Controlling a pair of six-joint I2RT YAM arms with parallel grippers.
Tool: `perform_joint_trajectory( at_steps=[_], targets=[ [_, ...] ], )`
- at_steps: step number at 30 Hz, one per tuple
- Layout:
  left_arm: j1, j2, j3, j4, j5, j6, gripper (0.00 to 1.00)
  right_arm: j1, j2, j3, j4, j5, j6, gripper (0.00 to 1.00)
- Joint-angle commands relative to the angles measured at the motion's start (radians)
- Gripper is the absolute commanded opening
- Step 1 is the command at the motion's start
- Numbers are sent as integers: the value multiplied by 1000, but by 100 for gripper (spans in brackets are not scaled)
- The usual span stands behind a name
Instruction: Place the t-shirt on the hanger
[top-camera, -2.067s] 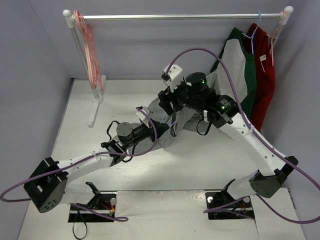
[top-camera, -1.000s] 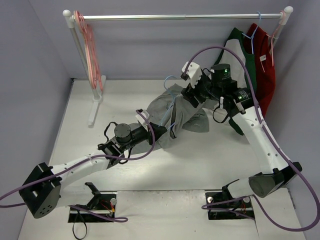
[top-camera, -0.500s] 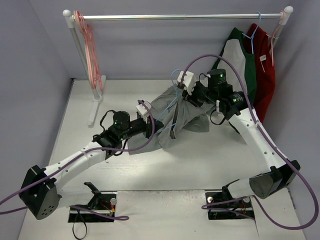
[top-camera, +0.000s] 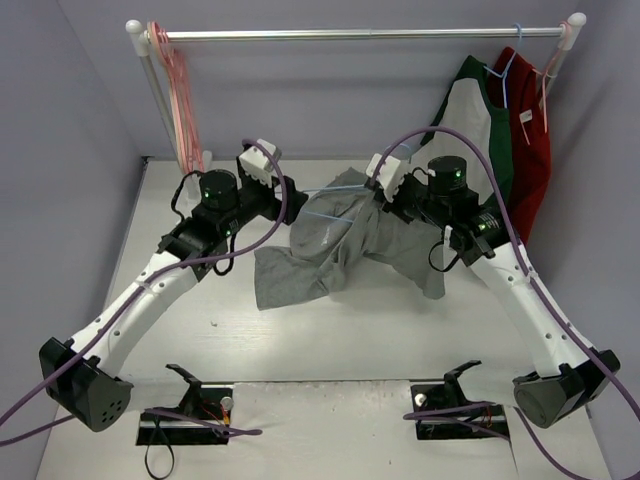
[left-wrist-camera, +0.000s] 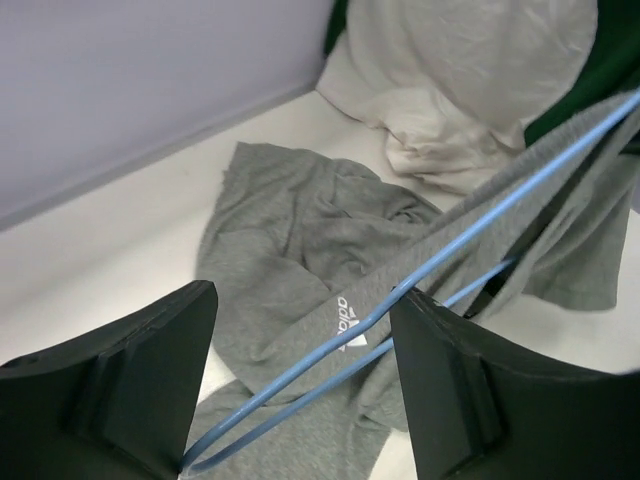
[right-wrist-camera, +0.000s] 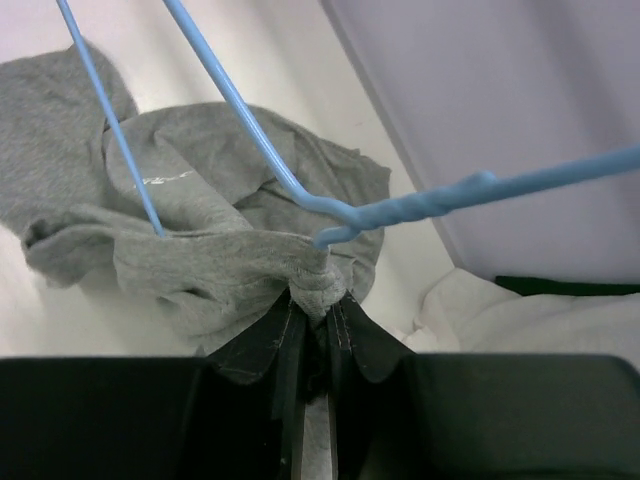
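The grey t-shirt (top-camera: 320, 250) lies crumpled mid-table, with a small white logo showing in the left wrist view (left-wrist-camera: 290, 220). The light-blue wire hanger (top-camera: 330, 190) runs through it, its hook end near my right gripper. My right gripper (top-camera: 378, 205) is shut on a bunched fold of the t-shirt (right-wrist-camera: 200, 250), just under the hanger's twisted neck (right-wrist-camera: 420, 205); the jaws (right-wrist-camera: 320, 290) pinch the cloth. My left gripper (top-camera: 288, 192) stands open (left-wrist-camera: 300, 300). The hanger's shoulder wire (left-wrist-camera: 520, 192) passes between its fingers and rests against the right finger (left-wrist-camera: 450, 380).
A clothes rail (top-camera: 350, 34) spans the back, with pink hangers (top-camera: 180, 90) at its left end. A white-and-green shirt (top-camera: 480, 130) and a red garment (top-camera: 530, 150) hang at the right. The white shirt (left-wrist-camera: 460, 80) hangs just behind the hanger.
My left gripper has opened and swung back-left to the hanger's far end. My right gripper has shut on the t-shirt's cloth, and the shirt has spread out lower on the table.
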Motion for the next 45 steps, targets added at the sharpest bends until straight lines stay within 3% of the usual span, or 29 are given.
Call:
perform_joint_trajectory(
  at_steps=[1,6,11,24,28,32,36,40,45],
  targets=[
    [-3,10,160,-62,-148,29,69,5,-37,-29,131,61,21,0],
    [-3,14,308,-79,-255,9,70,5,-38,-69,167,81,31,0],
    [-3,-46,320,-25,-346,-26,70,5,-34,-101,179,93,36,0],
    [-1,-78,361,13,-491,65,70,5,-31,-154,182,95,48,0],
    [-3,-94,349,-45,-475,-3,70,4,-26,-158,185,96,62,0],
    [-10,-91,279,-167,-424,-191,70,1,-6,-131,193,121,94,0],
    [-65,-83,175,-240,-410,-334,70,-1,14,-100,197,153,139,0],
    [-238,-74,46,-215,-527,-411,70,-4,27,-85,190,162,181,0],
    [-360,-13,-22,-149,-646,-481,70,-3,31,-85,191,164,211,0]
  ],
)
